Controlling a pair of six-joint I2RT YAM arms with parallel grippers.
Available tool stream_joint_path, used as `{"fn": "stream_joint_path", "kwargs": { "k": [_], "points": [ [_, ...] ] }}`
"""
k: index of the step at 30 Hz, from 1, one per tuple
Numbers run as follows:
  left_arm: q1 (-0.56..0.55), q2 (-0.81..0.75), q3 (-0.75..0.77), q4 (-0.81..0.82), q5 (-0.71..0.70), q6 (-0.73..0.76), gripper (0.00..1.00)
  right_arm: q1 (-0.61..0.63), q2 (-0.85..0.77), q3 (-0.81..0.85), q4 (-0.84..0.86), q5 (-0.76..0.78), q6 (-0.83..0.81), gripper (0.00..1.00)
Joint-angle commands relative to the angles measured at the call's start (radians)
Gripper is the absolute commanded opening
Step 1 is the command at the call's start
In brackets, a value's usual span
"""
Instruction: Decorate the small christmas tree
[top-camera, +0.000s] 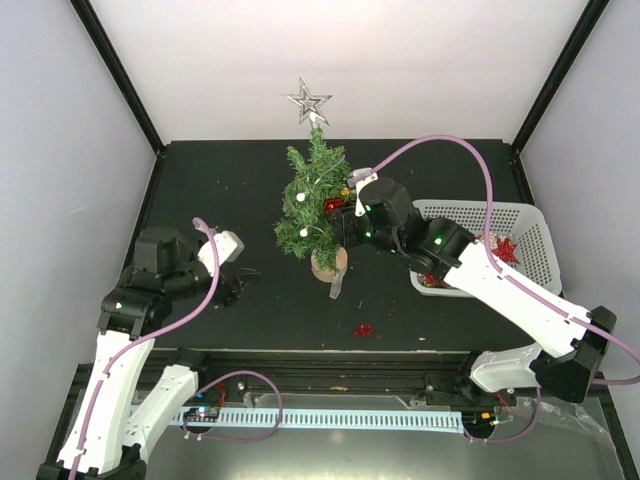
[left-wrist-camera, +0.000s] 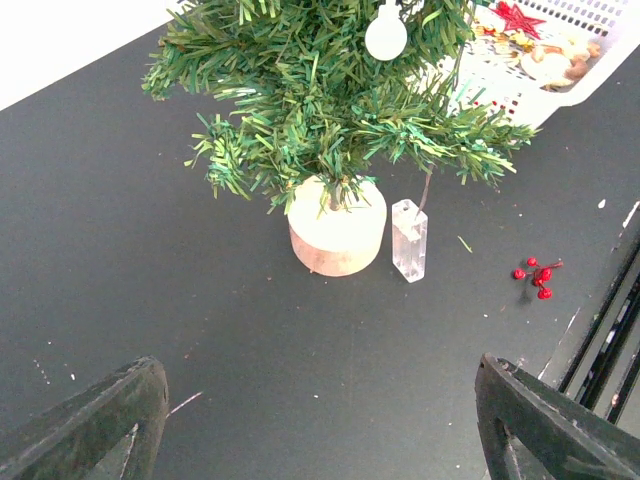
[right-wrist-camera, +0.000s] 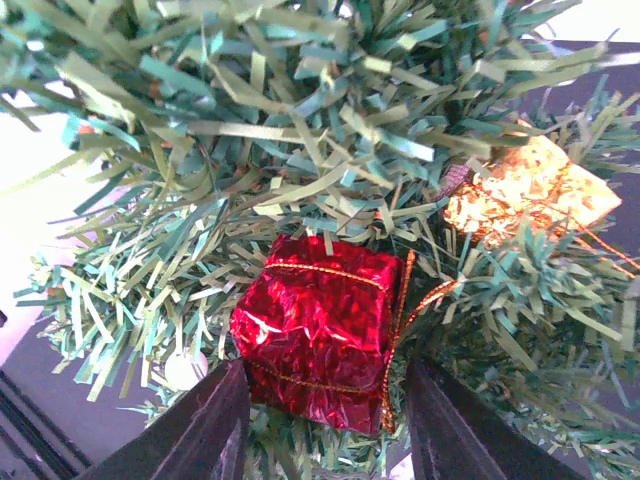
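Left gripper (top-camera: 238, 284): hangs well above the table (top-camera: 200, 180), left of the tree. Its jaws are spread wide and hold nothing.
Small christmas tree (top-camera: 312, 205): stands upright on its wooden base at mid-table, between the two arms.
Already on the tree: a silver star (top-camera: 307, 100) at the tip, white balls (left-wrist-camera: 386, 36) among the branches, and a gold gift box (right-wrist-camera: 530, 195) up on the right side.
Crystal pendant (left-wrist-camera: 409, 240): just beside the base, with a thin thread running up into the low branches. Whether it hangs or rests on the table cannot be told.
Red gift box (right-wrist-camera: 318, 340): nestled in the branches, below and left of the gold one.
Right gripper (right-wrist-camera: 325, 378): pushed into the tree, a finger on either side of the red box. Its jaws are opening around the box.
Red berries (top-camera: 364, 329): loose on the table, near the front edge.
Basket (top-camera: 520, 212): at far right, with a red star (top-camera: 503, 250) and other pieces inside.
Progress: well along by the look of it. The berries and the basket's contents are left.
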Motion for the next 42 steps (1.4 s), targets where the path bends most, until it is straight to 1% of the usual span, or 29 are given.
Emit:
{"fn": "stream_joint_path", "kwargs": {
  "k": [1, 5, 9, 11, 16, 19, 23, 33, 36, 38, 40, 42],
  "points": [
    [0.009, -0.013, -0.003, 0.022, 0.016, -0.011, 0.84, -0.002, -0.040, -0.004, 0.005, 0.022, 0.001, 0.47],
    [0.011, -0.015, -0.005, 0.025, 0.019, -0.010, 0.84, -0.002, -0.053, -0.006, 0.000, 0.023, 0.001, 0.53],
    [0.010, -0.012, -0.005, 0.025, 0.022, -0.010, 0.84, -0.003, -0.068, -0.013, 0.000, 0.024, 0.003, 0.54],
    [0.013, -0.015, -0.006, 0.025, 0.022, -0.010, 0.84, -0.003, -0.078, -0.022, 0.009, 0.023, 0.004, 0.51],
    [0.015, -0.020, -0.006, 0.024, 0.022, -0.010, 0.85, -0.003, -0.076, -0.033, 0.013, 0.025, 0.006, 0.39],
    [0.017, -0.020, -0.006, 0.024, 0.022, -0.010, 0.84, -0.002, -0.069, -0.043, 0.023, 0.025, 0.005, 0.35],
    [0.019, -0.024, -0.006, 0.024, 0.022, -0.010, 0.84, -0.002, -0.053, -0.055, 0.040, 0.031, 0.003, 0.33],
    [0.023, -0.030, -0.014, 0.033, 0.023, -0.013, 0.85, -0.003, -0.049, -0.056, 0.040, 0.032, 0.000, 0.33],
    [0.024, -0.031, -0.013, 0.033, 0.024, -0.014, 0.85, -0.003, -0.069, -0.057, 0.030, 0.032, -0.001, 0.35],
    [0.025, -0.033, -0.016, 0.034, 0.024, -0.010, 0.85, -0.002, -0.087, -0.062, 0.020, 0.038, -0.002, 0.39],
    [0.025, -0.033, -0.018, 0.034, 0.025, -0.010, 0.85, -0.002, -0.105, -0.072, 0.003, 0.038, -0.004, 0.46],
    [0.025, -0.032, -0.018, 0.034, 0.024, -0.010, 0.85, -0.003, -0.130, -0.086, -0.008, 0.043, -0.002, 0.56]
  ]
}}
